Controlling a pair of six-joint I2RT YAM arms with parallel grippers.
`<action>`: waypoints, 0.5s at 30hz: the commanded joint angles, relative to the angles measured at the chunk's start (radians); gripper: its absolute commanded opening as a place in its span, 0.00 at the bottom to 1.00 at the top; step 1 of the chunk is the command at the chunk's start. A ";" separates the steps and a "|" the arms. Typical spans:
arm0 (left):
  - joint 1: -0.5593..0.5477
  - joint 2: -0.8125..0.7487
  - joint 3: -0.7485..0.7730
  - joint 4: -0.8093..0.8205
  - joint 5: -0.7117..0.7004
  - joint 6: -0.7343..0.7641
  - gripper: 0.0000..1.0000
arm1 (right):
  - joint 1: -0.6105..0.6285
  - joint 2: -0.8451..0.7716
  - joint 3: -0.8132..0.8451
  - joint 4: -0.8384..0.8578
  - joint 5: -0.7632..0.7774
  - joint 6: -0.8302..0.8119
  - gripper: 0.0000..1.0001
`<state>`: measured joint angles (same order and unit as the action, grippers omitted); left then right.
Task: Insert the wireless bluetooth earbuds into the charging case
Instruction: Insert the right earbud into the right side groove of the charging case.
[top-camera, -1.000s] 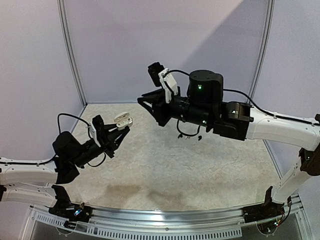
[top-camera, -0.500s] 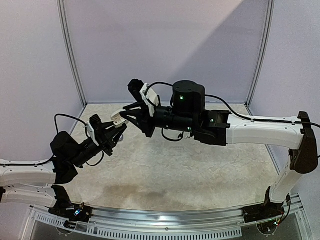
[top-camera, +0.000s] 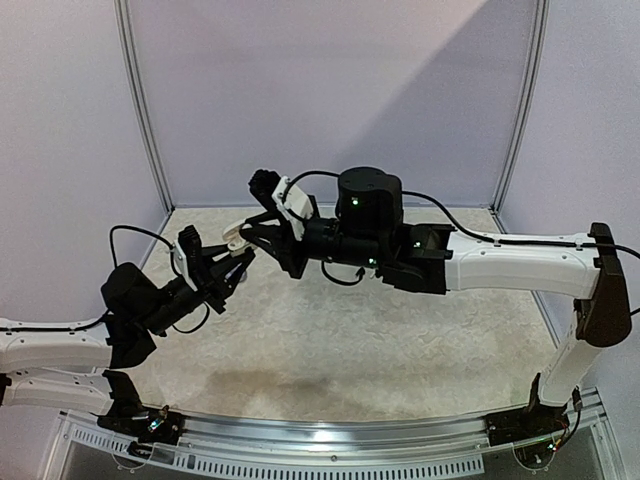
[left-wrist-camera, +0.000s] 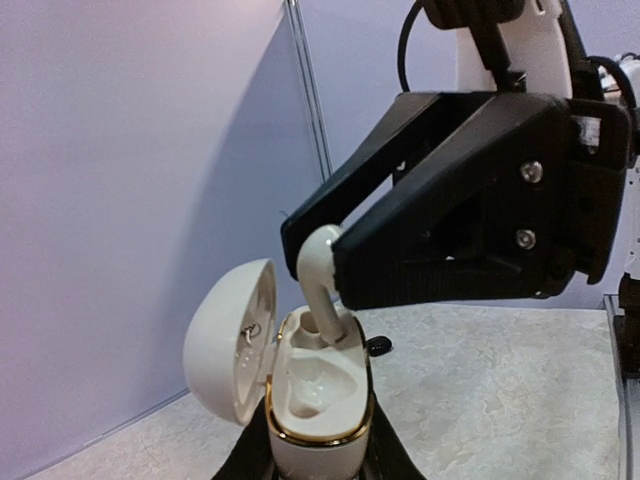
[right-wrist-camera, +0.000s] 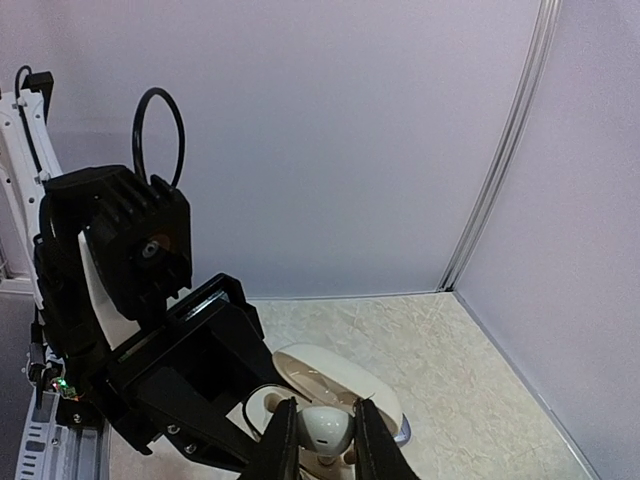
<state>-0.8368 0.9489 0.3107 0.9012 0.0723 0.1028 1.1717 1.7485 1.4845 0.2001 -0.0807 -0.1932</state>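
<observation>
My left gripper (top-camera: 232, 266) is shut on the base of a white charging case (left-wrist-camera: 318, 395) with a gold rim. The case is held upright above the table, its lid (left-wrist-camera: 228, 338) swung open to the left. My right gripper (right-wrist-camera: 325, 436) is shut on a white earbud (right-wrist-camera: 327, 430). In the left wrist view that earbud (left-wrist-camera: 322, 272) hangs from the black right gripper (left-wrist-camera: 318, 232), and its stem tip dips into the far slot of the case. The near slot is empty. In the top view the right gripper (top-camera: 250, 233) meets the case (top-camera: 237, 241) over the table's left side.
A tiny black piece (left-wrist-camera: 378, 346) lies on the pale marbled table (left-wrist-camera: 520, 390) just behind the case. A bluish-grey edge (right-wrist-camera: 402, 430) peeks out beyond the case lid (right-wrist-camera: 345, 372). Purple walls and metal posts (top-camera: 140, 100) close in the back and sides.
The right arm has swung left and down from mid-table, bringing the earbud to the open case. The left arm has held the case almost still.
</observation>
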 joint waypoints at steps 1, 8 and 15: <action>0.002 -0.002 0.004 0.015 0.011 -0.018 0.00 | 0.007 0.028 0.010 0.011 0.039 -0.021 0.00; 0.002 -0.002 0.002 0.012 0.011 -0.029 0.00 | 0.007 0.025 0.007 0.025 0.075 -0.055 0.00; 0.002 -0.005 -0.001 0.011 0.009 -0.029 0.00 | 0.008 0.024 0.007 0.026 0.117 -0.084 0.00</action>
<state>-0.8368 0.9489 0.3107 0.8978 0.0742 0.0788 1.1778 1.7573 1.4845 0.2207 -0.0059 -0.2516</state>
